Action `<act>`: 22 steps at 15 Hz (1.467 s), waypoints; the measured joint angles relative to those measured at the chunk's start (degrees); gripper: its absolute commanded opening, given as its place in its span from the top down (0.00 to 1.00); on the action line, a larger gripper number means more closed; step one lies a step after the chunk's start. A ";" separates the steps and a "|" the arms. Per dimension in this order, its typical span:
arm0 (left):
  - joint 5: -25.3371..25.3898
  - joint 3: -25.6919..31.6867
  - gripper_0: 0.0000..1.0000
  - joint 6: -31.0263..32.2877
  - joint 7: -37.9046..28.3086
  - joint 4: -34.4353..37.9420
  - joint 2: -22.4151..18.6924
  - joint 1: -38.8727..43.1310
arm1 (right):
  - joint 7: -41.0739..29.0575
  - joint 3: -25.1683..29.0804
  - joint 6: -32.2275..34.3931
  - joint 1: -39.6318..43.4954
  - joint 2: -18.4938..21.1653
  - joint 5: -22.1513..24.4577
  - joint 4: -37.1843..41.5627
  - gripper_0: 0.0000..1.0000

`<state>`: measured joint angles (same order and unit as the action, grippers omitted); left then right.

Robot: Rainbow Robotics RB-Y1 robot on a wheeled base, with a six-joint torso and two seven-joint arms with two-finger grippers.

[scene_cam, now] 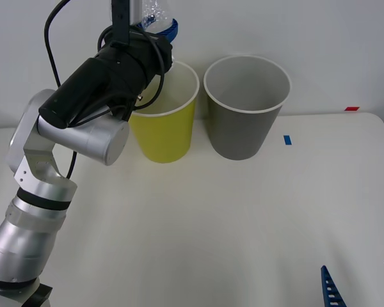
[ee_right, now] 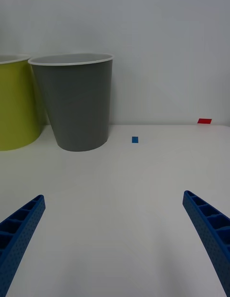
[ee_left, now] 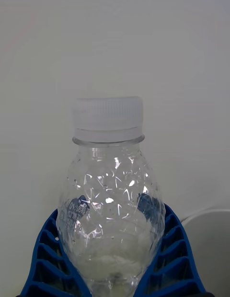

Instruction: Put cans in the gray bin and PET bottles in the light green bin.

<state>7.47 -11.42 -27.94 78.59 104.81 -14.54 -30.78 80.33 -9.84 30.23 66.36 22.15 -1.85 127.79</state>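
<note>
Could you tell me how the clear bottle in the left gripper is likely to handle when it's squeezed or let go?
The bottle looks empty, so it is probably very light. Its thin, faceted clear wall may flex under the left gripper, whose fingers wrap its lower body. Being round, it would likely roll if it landed on the table rather than in the green bin.

Front view: high, facing forward-down over worktop (scene_cam: 198,217). Right wrist view: low, level, shares gray bin (ee_right: 79,103) and light green bin (ee_right: 14,103). Left wrist view: close on PET bottle (ee_left: 109,196).
</note>
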 measured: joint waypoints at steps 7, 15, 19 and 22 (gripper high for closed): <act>0.06 -0.08 0.00 0.79 -0.78 -0.75 0.15 0.00 | 0.00 0.00 0.00 0.00 0.00 0.00 0.00 0.00; 0.03 -0.09 0.00 0.79 -0.80 -0.75 -1.41 0.05 | 0.00 0.00 0.00 0.00 0.00 0.00 0.00 0.00; 0.29 -0.18 0.00 1.64 -1.15 -0.75 -1.98 0.02 | 0.00 0.00 0.00 0.00 0.00 0.00 0.00 0.00; 0.41 -0.21 0.00 1.65 -1.44 -0.73 -2.28 0.03 | 0.00 0.00 0.00 0.00 0.00 0.00 0.00 0.00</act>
<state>7.87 -11.64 -26.29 77.15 104.08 -16.82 -30.75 80.33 -9.84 30.23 66.36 22.15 -1.85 127.79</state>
